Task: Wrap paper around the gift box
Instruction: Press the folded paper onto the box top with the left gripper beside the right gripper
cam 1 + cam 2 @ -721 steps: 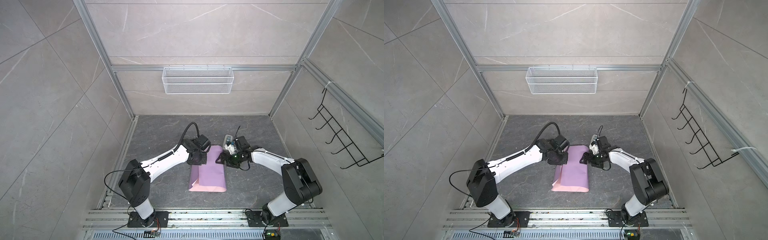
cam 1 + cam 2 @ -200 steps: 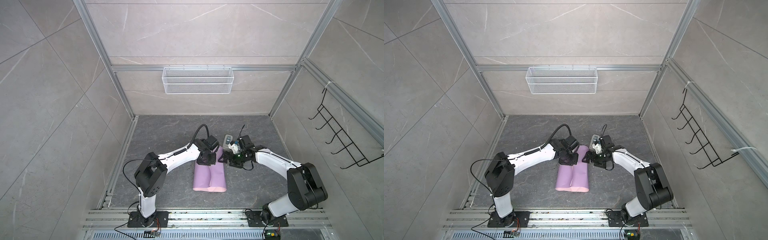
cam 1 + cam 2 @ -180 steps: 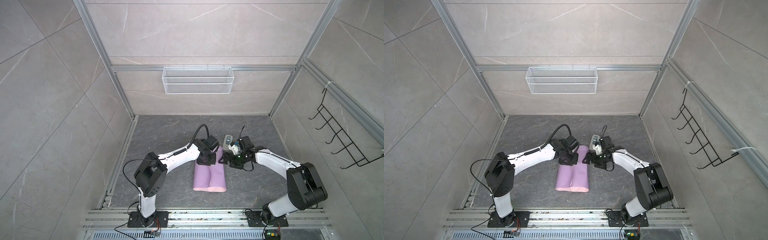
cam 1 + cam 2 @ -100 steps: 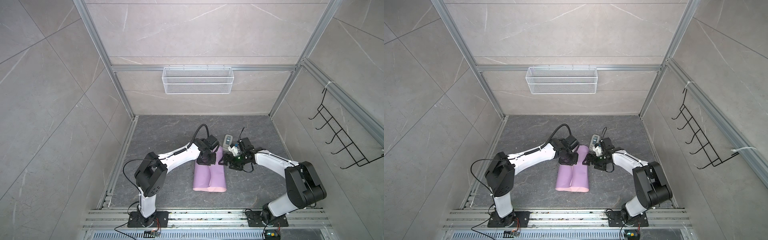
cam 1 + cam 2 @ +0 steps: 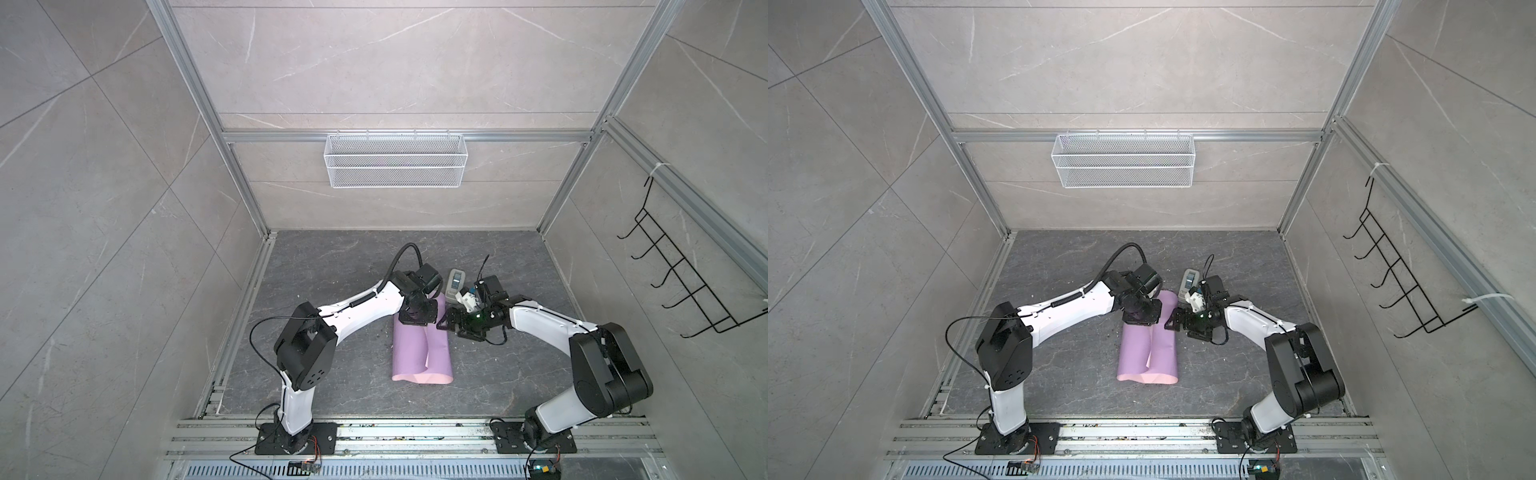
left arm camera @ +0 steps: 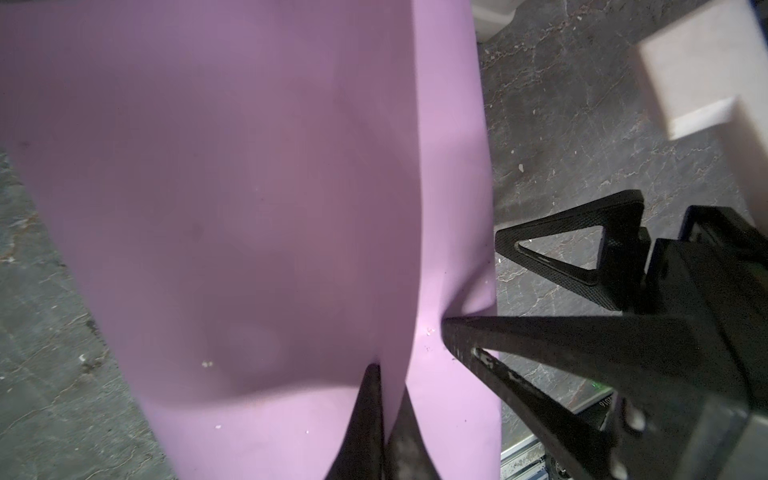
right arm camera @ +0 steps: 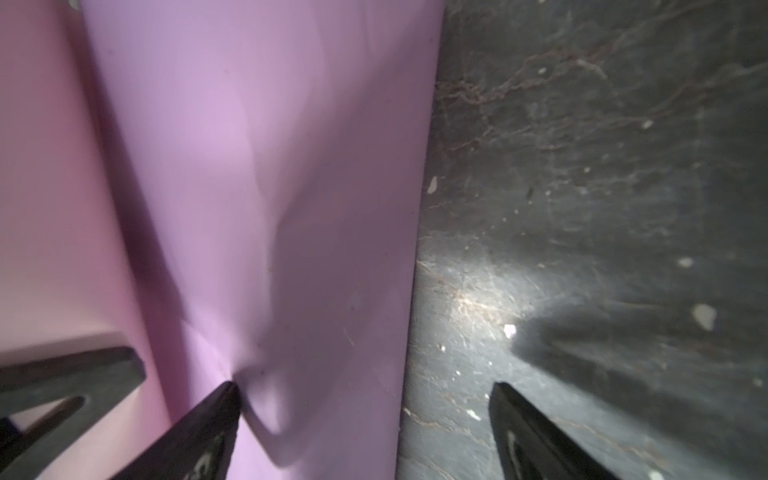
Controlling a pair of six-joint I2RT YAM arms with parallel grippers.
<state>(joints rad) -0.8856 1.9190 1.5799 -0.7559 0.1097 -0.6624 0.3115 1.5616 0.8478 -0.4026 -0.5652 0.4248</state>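
The paper [image 5: 419, 353] [image 5: 1148, 353] lies on the floor with both long sides folded over the middle, lilac face outward. The gift box is hidden; no olive-green shows. At the paper's far end my left gripper [image 5: 417, 322] [image 6: 388, 374] is shut on the edge of a folded flap, and a strip of paper [image 6: 249, 208] runs between its fingers. My right gripper [image 5: 446, 326] [image 7: 361, 388] is open at the far right corner. One of its fingertips [image 7: 224, 399] dents the right fold of the paper [image 7: 291, 208]; the other hangs over bare floor.
A small grey-white device [image 5: 454, 284] [image 5: 1188, 282] lies on the floor just behind the two grippers. A white wire basket [image 5: 395, 166] hangs on the back wall. A black hook rack [image 5: 681, 282] is on the right wall. Dark stone floor surrounds the paper.
Since the earliest frames the left gripper has carried the left flap over the middle, so the paper now shows two folds. In the last second the right gripper stayed practically still.
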